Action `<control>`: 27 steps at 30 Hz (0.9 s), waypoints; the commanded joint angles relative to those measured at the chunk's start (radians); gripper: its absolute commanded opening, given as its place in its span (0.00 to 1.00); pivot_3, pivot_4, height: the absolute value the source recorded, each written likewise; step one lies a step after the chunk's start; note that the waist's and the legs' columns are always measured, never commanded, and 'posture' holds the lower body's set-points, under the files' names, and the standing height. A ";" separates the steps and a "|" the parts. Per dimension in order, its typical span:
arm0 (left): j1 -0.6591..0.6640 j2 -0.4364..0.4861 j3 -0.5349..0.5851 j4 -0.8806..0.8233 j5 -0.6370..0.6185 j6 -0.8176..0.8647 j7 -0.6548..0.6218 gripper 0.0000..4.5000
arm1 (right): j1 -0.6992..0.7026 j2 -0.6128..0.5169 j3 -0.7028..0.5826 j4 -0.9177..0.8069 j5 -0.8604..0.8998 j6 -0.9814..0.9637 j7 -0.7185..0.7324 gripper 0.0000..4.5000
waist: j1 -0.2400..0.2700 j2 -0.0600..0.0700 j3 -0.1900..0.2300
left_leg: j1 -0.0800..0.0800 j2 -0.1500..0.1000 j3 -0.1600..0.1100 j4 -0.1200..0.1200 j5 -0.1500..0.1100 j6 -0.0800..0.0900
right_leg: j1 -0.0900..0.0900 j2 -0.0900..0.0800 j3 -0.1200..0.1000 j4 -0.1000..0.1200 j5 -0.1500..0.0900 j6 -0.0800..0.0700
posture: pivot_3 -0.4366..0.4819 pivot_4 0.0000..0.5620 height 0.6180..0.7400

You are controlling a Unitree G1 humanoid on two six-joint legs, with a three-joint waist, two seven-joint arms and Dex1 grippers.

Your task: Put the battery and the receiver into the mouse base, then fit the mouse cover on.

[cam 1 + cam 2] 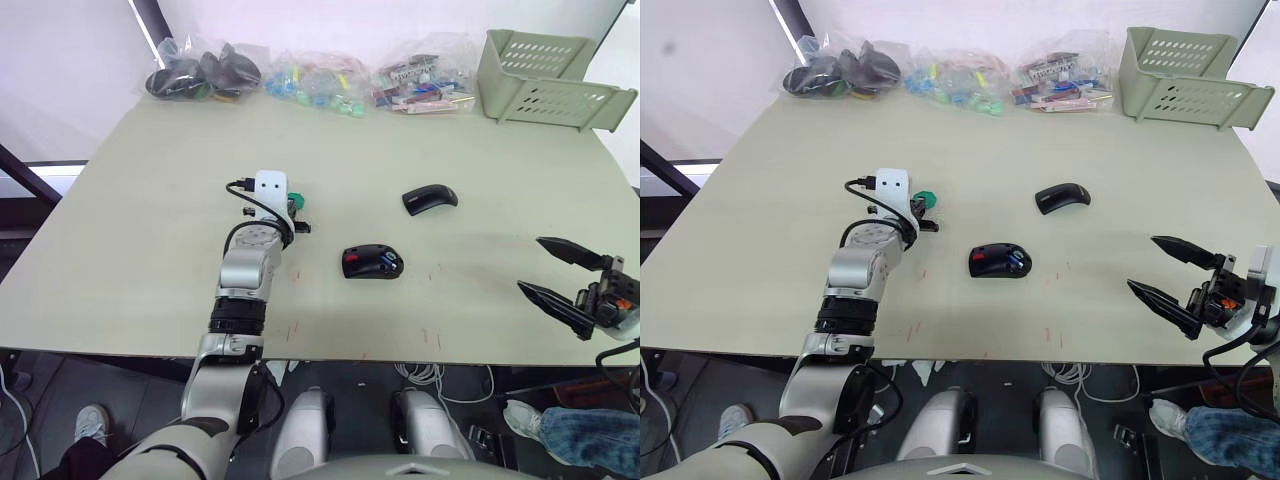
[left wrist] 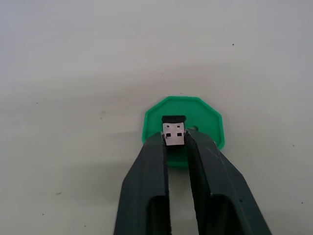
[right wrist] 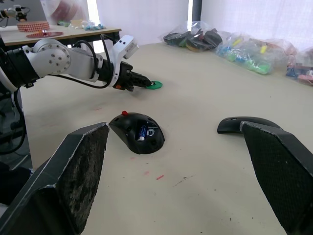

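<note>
Left wrist view: left gripper (image 2: 174, 139) is pinching the receiver (image 2: 173, 130) over the green disc (image 2: 184, 128). Right gripper (image 1: 548, 270) is hanging wide open, empty. Battery (image 3: 142, 132) is sitting inside the mouse base (image 1: 372, 262), mouse cover (image 1: 429, 198) lying nearby.

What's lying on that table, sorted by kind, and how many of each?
Mouse parts: 2, the mouse base and the mouse cover
Battery: 1, inside the base
Receiver: 1, pinched by the left hand
Green disc: 1
Clear bags: 3
Green basket: 1
Total: 9
</note>
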State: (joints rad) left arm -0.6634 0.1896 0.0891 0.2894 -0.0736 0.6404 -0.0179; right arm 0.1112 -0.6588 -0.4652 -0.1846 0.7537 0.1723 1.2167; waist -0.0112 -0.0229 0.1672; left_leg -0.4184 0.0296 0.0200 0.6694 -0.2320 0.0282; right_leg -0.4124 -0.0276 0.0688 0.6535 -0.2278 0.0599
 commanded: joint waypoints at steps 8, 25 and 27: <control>0.001 0.004 0.007 -0.034 0.002 -0.016 -0.004 0.00 | -0.013 -0.008 0.004 -0.027 0.013 -0.009 0.000 1.00 | 0.000 0.000 0.000 | 0.000 0.000 0.000 0.000 0.000 0.000 | 0.000 0.000 0.000 0.000 0.000 0.000 | 0.48 0.27 1.00; 0.156 0.292 -0.089 -0.485 -0.234 -0.082 -0.663 0.00 | -0.039 -0.009 0.106 -0.139 -0.005 0.059 -0.080 1.00 | -0.006 0.000 0.000 | 0.001 0.000 0.001 0.000 0.000 0.000 | -0.001 0.000 0.001 0.002 0.000 -0.001 | 0.48 0.27 1.00; 0.176 0.339 -0.095 -0.492 -0.252 -0.125 -0.746 0.00 | -0.047 -0.035 0.134 -0.183 -0.016 0.127 -0.135 1.00 | -0.005 0.001 0.000 | 0.002 0.001 0.002 -0.001 0.000 0.000 | -0.001 0.000 0.002 0.002 -0.001 -0.001 | 0.48 0.27 1.00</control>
State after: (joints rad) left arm -0.4920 0.5009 -0.0063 -0.1556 -0.2979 0.5671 -0.6798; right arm 0.0784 -0.6652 -0.3378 -0.3017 0.7322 0.2508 1.1260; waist -0.0160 -0.0221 0.1675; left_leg -0.4163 0.0306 0.0221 0.6688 -0.2319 0.0278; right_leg -0.4130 -0.0279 0.0706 0.6560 -0.2286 0.0585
